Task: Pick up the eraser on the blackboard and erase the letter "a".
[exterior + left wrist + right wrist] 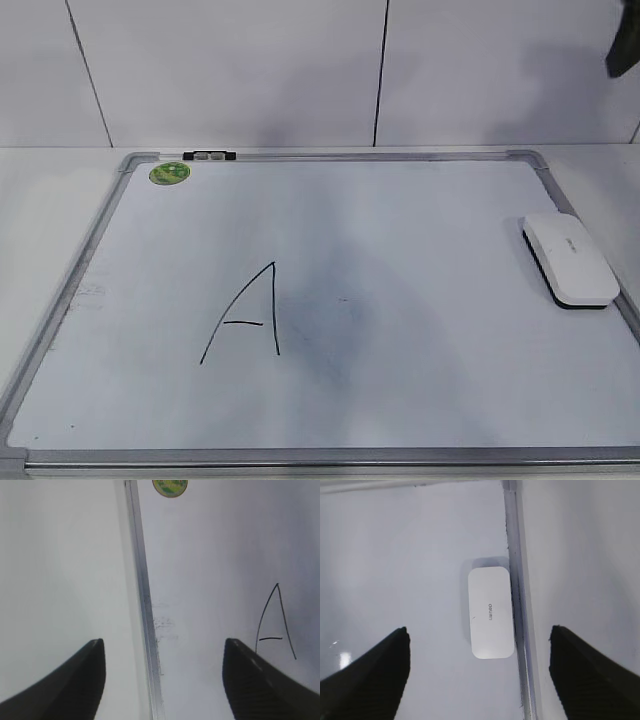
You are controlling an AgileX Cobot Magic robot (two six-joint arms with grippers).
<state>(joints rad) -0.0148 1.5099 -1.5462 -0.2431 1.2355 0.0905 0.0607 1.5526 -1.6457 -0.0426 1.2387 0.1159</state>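
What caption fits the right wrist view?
Open right gripper hovers above the white eraser lying beside the whiteboard's right frame edge.

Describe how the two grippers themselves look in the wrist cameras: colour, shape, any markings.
Both look alike. The left gripper shows two dark, nearly black jaws with smooth curved outlines tapering to rounded tips. The right gripper has the same matte black, wedge-like jaws. No cables, labels or markings show on either. In the exterior view only a dark sliver appears at the top right corner.

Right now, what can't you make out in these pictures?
- Small "a": not found in any view; only the capital A shows.
- Eraser felt: hidden underneath in the right wrist view.
- Board front corners: cut off by the exterior view's edge.
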